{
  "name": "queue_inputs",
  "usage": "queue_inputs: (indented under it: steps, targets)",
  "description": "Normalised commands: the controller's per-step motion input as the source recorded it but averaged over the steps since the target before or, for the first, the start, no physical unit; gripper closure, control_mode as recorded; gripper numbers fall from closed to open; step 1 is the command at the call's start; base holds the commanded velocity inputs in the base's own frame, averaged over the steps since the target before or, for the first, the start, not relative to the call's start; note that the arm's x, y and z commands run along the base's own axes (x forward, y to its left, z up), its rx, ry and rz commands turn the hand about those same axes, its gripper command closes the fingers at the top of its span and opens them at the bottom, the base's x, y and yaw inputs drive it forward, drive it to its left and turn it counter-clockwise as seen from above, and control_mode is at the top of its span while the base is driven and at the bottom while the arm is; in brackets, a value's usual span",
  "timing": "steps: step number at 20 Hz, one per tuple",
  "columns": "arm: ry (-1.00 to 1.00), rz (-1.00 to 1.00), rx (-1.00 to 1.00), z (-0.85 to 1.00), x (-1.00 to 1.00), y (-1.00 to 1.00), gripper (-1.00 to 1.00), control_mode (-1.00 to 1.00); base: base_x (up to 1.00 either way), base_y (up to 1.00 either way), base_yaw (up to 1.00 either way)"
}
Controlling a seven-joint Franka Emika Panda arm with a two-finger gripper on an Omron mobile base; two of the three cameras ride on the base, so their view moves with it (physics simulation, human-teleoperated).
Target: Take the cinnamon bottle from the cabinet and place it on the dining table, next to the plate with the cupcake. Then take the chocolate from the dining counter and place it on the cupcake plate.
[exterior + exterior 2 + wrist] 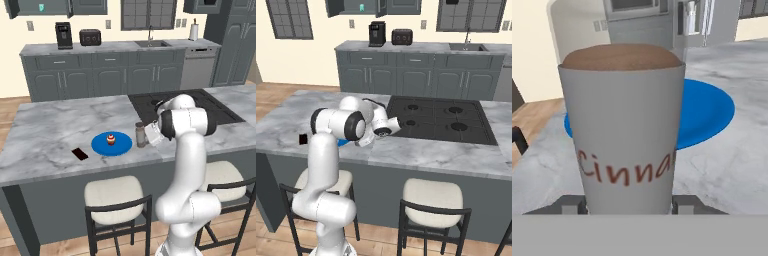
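Note:
The cinnamon bottle point(140, 134) stands upright on the dining table point(50, 130), just right of the blue plate point(100, 146) that carries the cupcake point(110, 139). My gripper point(149, 135) is shut on the bottle from its right side. In the hand view the bottle point(627, 135) is close up with red lettering, a fingertip point(572, 204) sits at each lower side, and the plate point(707, 112) lies behind it. The chocolate point(79, 154) lies flat on the marble left of the plate, and shows as the chocolate point(303, 139) in the right base view. The cabinet point(55, 6) hangs open on the far wall.
A black cooktop point(441, 117) is set into the island behind and right of the arm. Two stools point(112, 192) point(222, 175) stand along the near edge. The back counter holds a coffee machine point(63, 35) and toaster point(90, 37). A teal mug point(41, 7) sits in the cabinet.

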Motion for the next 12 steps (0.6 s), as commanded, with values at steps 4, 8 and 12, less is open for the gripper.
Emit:
queue_inputs:
  steps: [4, 8, 12]
  targets:
    - [-0.01, 0.0, 0.0, -0.25, 0.47, 0.04, 1.0, -1.0, 0.0, 0.0, 0.0]
    - [-0.03, 0.0, 0.0, -0.22, 0.46, 0.02, 1.0, -1.0, 0.0, 0.0, 0.0]
    - [-0.09, -0.01, 0.0, -0.27, 0.32, 0.08, 1.0, -1.0, 0.0, 0.0, 0.0]
